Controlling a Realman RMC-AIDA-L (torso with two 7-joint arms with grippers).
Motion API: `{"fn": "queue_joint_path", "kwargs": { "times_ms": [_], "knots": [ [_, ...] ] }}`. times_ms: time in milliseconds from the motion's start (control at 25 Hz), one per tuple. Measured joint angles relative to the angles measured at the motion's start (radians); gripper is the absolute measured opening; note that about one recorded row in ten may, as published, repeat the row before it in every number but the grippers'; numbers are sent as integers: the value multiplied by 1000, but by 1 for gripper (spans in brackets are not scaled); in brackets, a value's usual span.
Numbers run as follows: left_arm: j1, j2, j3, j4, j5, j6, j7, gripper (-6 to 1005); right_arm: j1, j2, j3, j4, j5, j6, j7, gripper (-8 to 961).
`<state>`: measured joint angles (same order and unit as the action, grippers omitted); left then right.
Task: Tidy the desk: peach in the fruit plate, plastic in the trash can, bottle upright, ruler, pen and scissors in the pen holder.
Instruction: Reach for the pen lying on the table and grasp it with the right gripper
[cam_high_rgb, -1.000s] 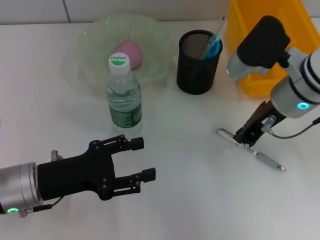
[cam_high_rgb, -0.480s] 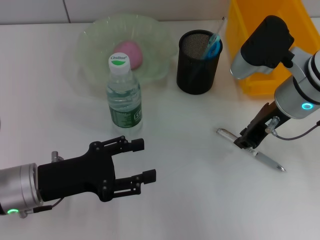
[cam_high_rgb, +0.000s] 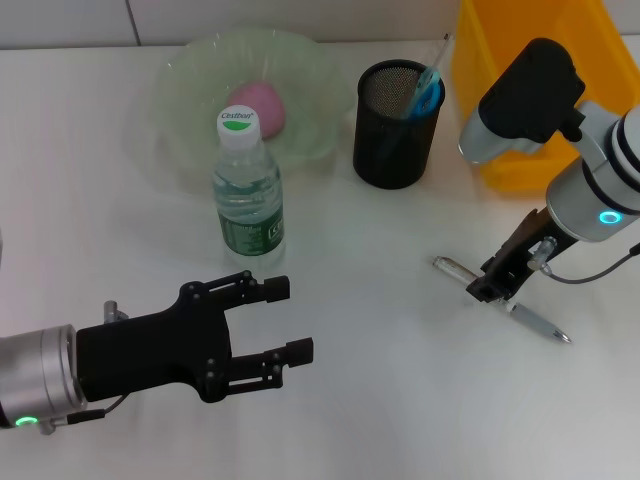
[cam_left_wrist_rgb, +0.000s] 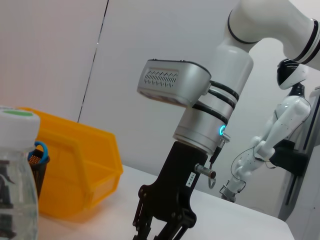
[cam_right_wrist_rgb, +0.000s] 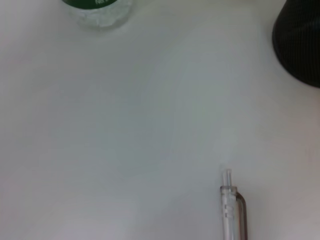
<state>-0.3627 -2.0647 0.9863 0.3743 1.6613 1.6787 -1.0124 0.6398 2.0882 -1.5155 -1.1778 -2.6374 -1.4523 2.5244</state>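
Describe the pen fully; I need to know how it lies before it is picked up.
The pen is slim, with a clear plastic barrel, a clip and a silvery tip. It lies flat on the white table, slanting away from the black mesh holder. The right end effector stands over its middle, hiding that part; whether it grips the pen cannot be told. Only the table otherwise touches it.

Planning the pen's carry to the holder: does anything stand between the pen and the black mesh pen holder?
Nothing visible does. The pen lies on bare table under the right end effector, and the stretch to the pen holder is open. The bottle stands off to the left.
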Motion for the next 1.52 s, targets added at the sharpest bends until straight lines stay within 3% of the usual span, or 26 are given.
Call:
{"fn": "queue_joint_path", "kwargs": {
  "times_ms": [440,680,880,1040,1120,1200,1240,1280,1320,1360,1400,1440,1480,1520],
  "knots": [
    [-2,-1,0,0,0,1,0,770,5,-1,-53,24,-15,34,23,291],
    [2,-2,0,0,0,0,1,770,1,0,-55,19,-15,36,23,206],
    [5,-1,-3,0,0,-1,1,770,-18,1,-40,-34,-7,22,15,135],
    [5,0,-4,0,0,0,2,770,-55,2,45,-120,41,-8,-33,131],
    [5,0,-4,0,0,0,2,770,-90,2,200,-171,182,-27,-128,130],
    [5,0,-4,0,0,0,3,770,-103,1,255,-177,248,-29,-165,131],
    [5,0,-5,0,0,0,3,770,-131,-2,367,-169,418,-27,-268,131],
    [5,0,-5,0,0,1,3,770,-131,-2,367,-169,418,-27,-268,131],
    [4,0,-5,0,0,1,3,770,-157,-5,464,-122,601,-9,-394,131],
    [4,0,-5,0,0,1,3,770,-157,-5,464,-122,601,-9,-394,131],
    [4,0,-5,0,0,1,3,770,-172,-6,529,-39,768,19,-524,131],
    [0,0,-4,0,0,2,3,770,-172,-6,529,-39,768,19,-524,130],
    [0,0,-4,0,0,2,3,770,-176,-6,555,29,869,36,-599,130],
    [-4,-1,-2,2,-2,2,3,770,-173,-6,573,181,1047,59,-740,130]
  ]
}}
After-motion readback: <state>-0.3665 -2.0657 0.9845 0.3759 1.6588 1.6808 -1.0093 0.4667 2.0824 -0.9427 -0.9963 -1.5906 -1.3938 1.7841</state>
